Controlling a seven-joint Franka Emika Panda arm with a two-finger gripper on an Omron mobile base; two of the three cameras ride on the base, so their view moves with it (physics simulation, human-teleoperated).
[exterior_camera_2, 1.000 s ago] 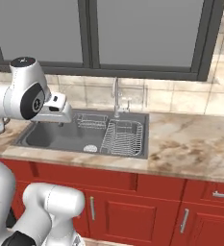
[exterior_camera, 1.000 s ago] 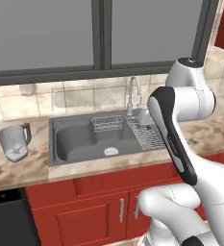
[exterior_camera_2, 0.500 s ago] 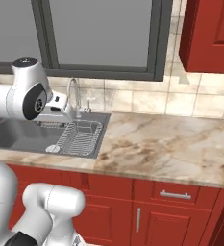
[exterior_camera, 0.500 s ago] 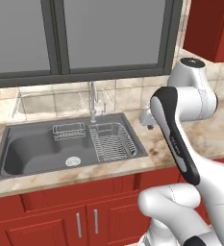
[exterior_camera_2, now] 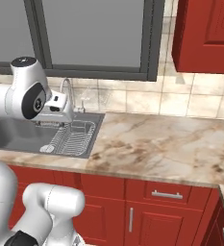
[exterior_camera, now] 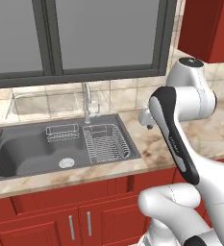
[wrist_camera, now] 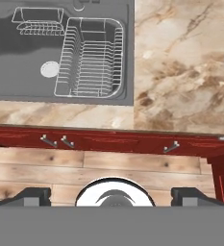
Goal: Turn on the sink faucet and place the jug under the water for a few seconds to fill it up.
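Observation:
The jug is out of view. The dark grey sink (exterior_camera: pixel 31 149) lies recessed in the marble counter, with a round silver drain (exterior_camera: pixel 66 163). Behind it stands the sink faucet (exterior_camera: pixel 87 102), a chrome gooseneck that also rises behind my hand as the sink faucet (exterior_camera_2: pixel 67 93). I see no water at its spout. My gripper (wrist_camera: pixel 112 197) is open, its two dark fingertips (wrist_camera: pixel 34 196) far apart with nothing between them. It hangs high above the floor in front of the counter, before the sink's right part, looking down at the floor and the cabinet fronts.
A wire dish rack (exterior_camera: pixel 106 143) fills the sink's right part, and a small wire basket (exterior_camera: pixel 62 132) sits at its back. Marble counter (exterior_camera_2: pixel 171 144) stretches to the right. Red cabinets (exterior_camera_2: pixel 132 211) run below, an upper red cabinet (exterior_camera_2: pixel 207 33) hangs at right, and a window (exterior_camera: pixel 84 33) is behind.
The whole picture has slid left, so the base has driven to the right along the counter. The left counter with the jug has passed out of view. My gripper stays open.

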